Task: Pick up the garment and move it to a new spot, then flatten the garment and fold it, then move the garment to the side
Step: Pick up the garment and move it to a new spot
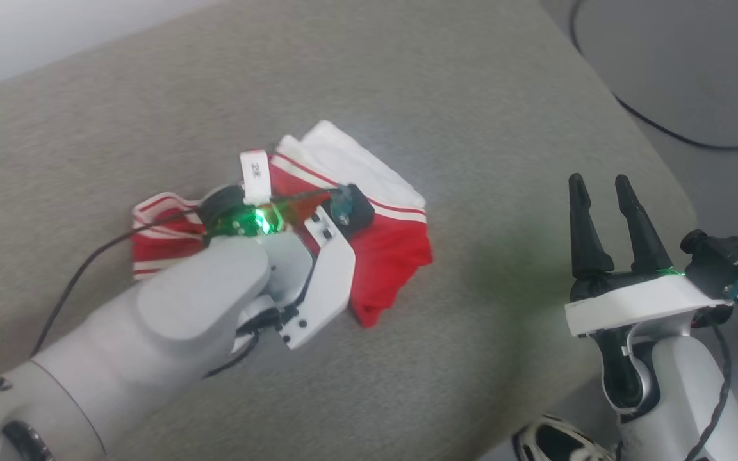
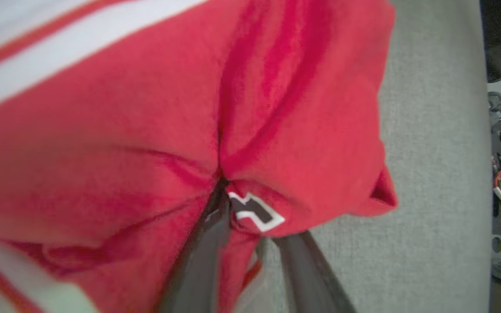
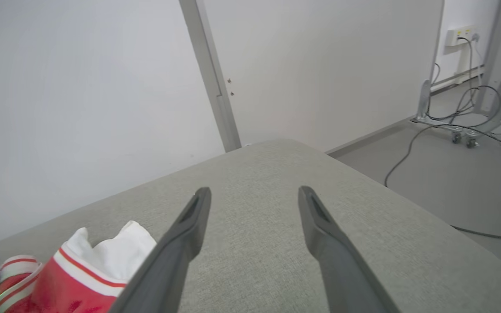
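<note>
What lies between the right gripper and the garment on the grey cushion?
Bare grey cushion: in the head view, nothing lies between the right gripper and the garment.

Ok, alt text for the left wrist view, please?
Close up, a crumpled red jersey T-shirt with white striped trim puckers around the left gripper, whose two dark fingers straddle a fold bearing dark, white-outlined lettering. Grey woven upholstery lies to the right.

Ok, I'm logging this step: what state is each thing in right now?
garment: crumpled in a heap on the grey cushion, not flattened.
left hand: down in the garment, fingers apart around a red fold; grip unclear.
right hand: open, empty, off to the garment's side.
</note>
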